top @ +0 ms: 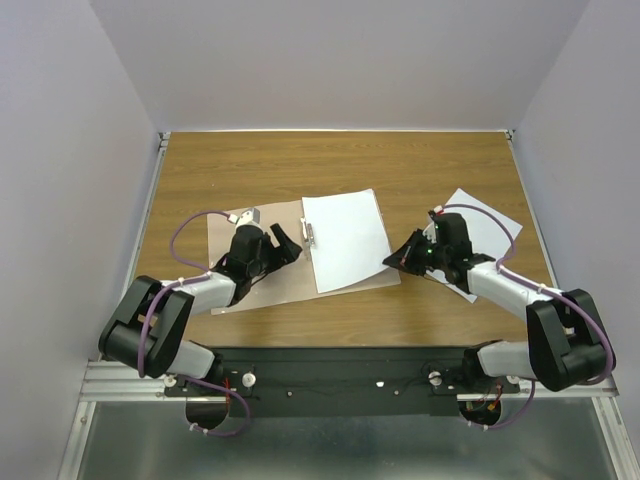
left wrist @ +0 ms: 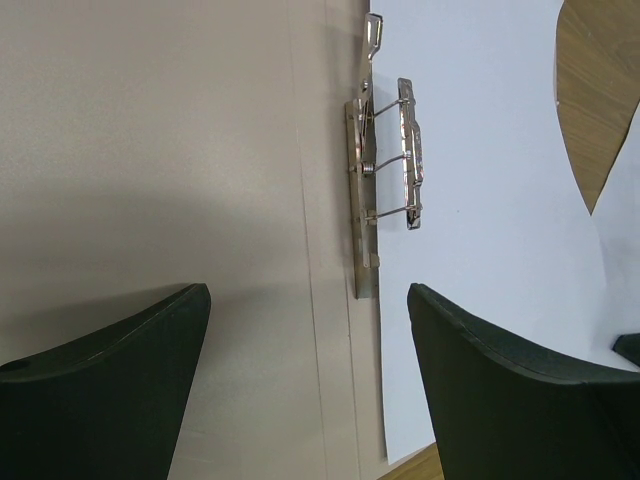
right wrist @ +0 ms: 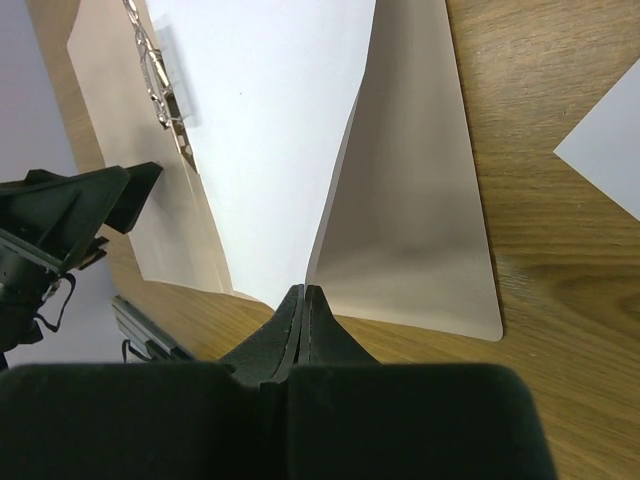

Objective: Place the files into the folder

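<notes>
Files: the first sheet [top: 345, 240] lies on the folder [top: 222, 238], stretching ahead of the right gripper [right wrist: 303, 297]. The second sheet [top: 487, 222] lies on the table [top: 300, 160], off to that gripper's right.
Right gripper: fingers pressed together, pinching the first sheet's near edge, which is raised off the folder.
Left gripper [left wrist: 308, 300]: fingers spread wide above the open folder. The metal clip [left wrist: 385, 170] is just ahead, and the first sheet is by its right finger.
</notes>
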Motion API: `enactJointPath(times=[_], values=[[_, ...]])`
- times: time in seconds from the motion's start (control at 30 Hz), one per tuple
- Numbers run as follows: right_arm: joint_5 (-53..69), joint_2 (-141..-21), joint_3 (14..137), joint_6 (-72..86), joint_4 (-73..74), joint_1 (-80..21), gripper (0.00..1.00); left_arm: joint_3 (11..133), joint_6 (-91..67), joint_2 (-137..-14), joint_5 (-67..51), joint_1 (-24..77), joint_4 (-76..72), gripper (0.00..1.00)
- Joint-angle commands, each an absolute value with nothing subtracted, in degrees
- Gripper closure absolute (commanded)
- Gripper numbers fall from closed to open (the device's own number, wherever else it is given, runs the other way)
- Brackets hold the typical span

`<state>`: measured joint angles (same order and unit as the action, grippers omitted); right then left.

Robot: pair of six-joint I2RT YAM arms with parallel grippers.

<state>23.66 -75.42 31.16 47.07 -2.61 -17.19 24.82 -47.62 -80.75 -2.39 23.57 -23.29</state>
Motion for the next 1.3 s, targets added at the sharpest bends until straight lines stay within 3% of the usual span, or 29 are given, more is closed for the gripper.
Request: enactJointPath(times=[0.0, 0.93, 1.03, 1.1, 1.13, 1.2, 1.27], values=[[23.99, -74.44, 30.23, 45.26, -1.32, -17.58, 0.99, 24.0, -47.99, -82.97, -1.85, 23.29, -18.63, 0.09], [22.86, -75.94, 30.58, 45.09, -0.27, -17.58, 0.99, 24.17, -47.81, -83.76, -2.37, 23.38, -18.81, 0.09], [21.8, -75.59, 30.67, 45.26, 0.0, -17.58, 0.87, 24.17, -47.72, -83.76, -2.29, 23.38, -18.72, 0.09], [21.62, -75.24, 30.85, 45.26, 1.84, -17.67, 0.84, 24.17, -47.55, -83.93, -2.29, 23.38, -18.72, 0.1], [21.45, -74.97, 30.85, 45.44, 2.02, -17.58, 0.78, 24.26, -47.55, -84.02, -2.2, 23.38, -18.72, 0.09], [21.62, -75.15, 31.02, 45.35, 2.2, -17.58, 0.75, 24.26, -47.55, -84.2, -2.29, 23.38, -18.72, 0.09], [21.71, -75.41, 31.11, 45.26, 2.55, -17.58, 0.6, 24.35, -47.46, -84.29, -2.37, 23.38, -18.81, 0.09]])
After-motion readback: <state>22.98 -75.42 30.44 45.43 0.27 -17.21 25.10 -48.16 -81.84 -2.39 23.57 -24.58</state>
